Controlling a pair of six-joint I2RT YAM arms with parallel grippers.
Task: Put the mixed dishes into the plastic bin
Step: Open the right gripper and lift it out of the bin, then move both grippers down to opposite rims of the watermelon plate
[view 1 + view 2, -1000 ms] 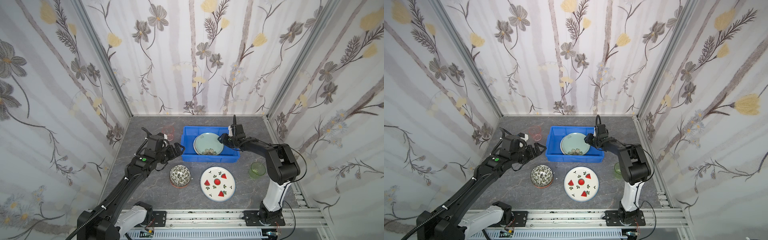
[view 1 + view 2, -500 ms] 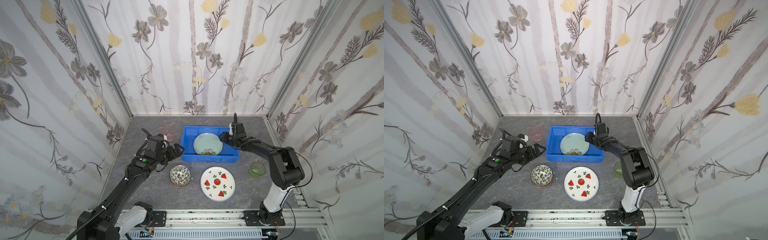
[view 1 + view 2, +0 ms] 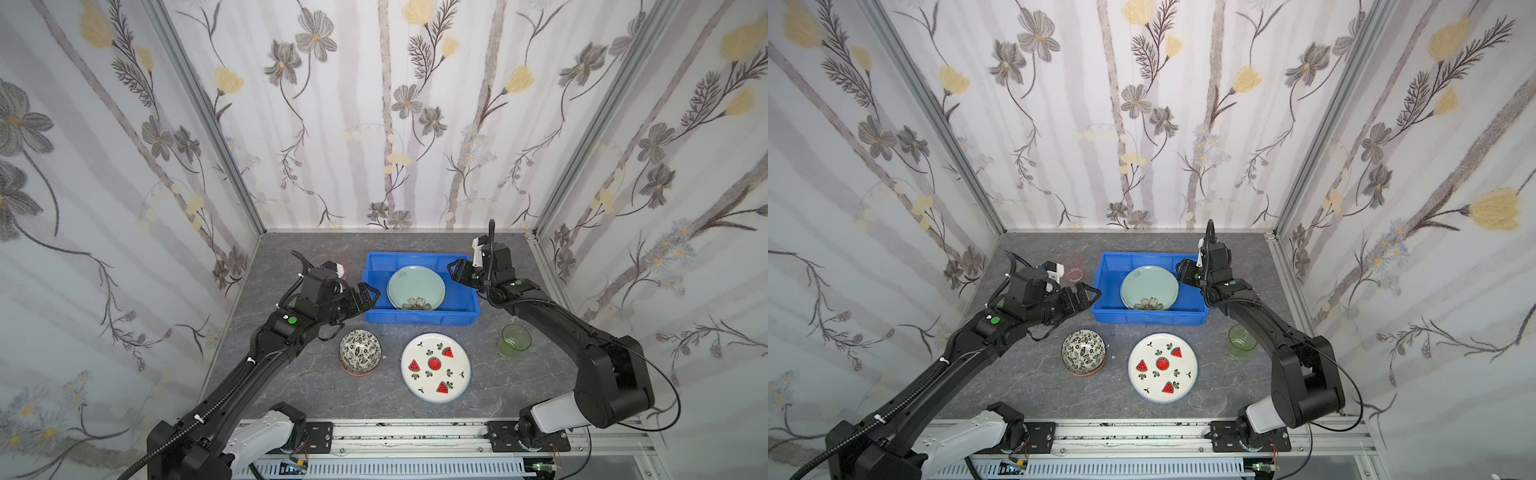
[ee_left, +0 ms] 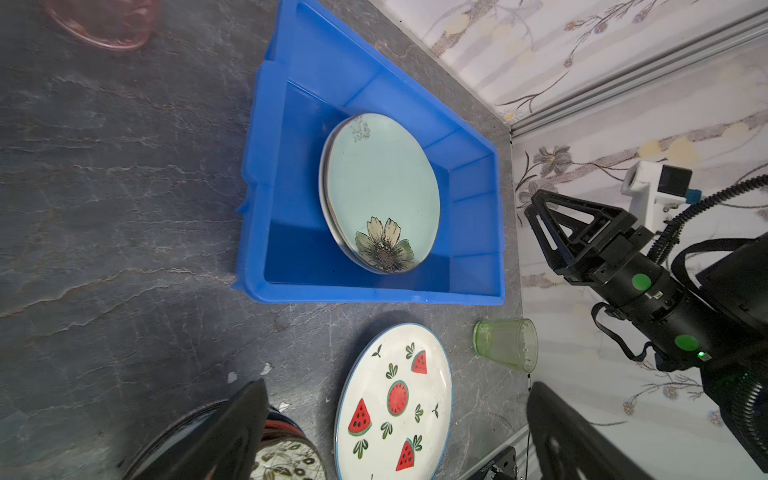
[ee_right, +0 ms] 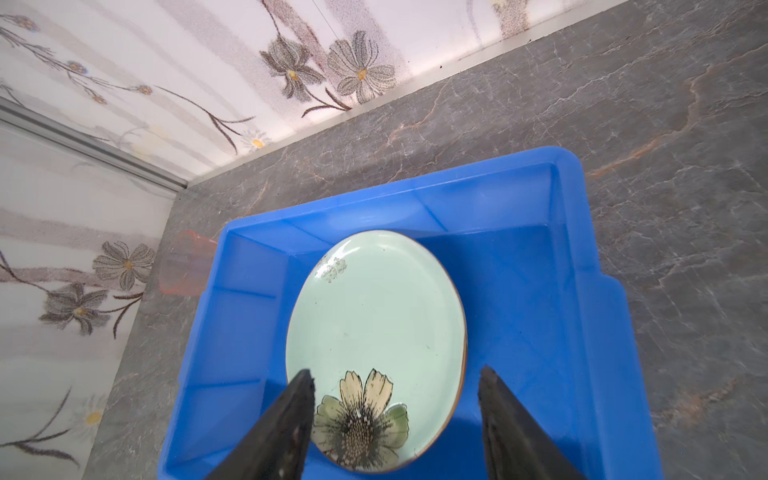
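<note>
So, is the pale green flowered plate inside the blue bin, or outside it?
Inside. The pale green flowered plate lies within the blue bin, its walls on all sides.

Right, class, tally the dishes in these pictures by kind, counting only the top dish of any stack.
Plates: 2 (pale green flowered plate in the blue bin, watermelon plate)
Bowls: 1 (leaf-patterned bowl)
Cups: 2 (pink cup, green cup)
Total: 5
Rims show under the pale green flowered plate and the leaf-patterned bowl; how many lie beneath cannot be told.
</note>
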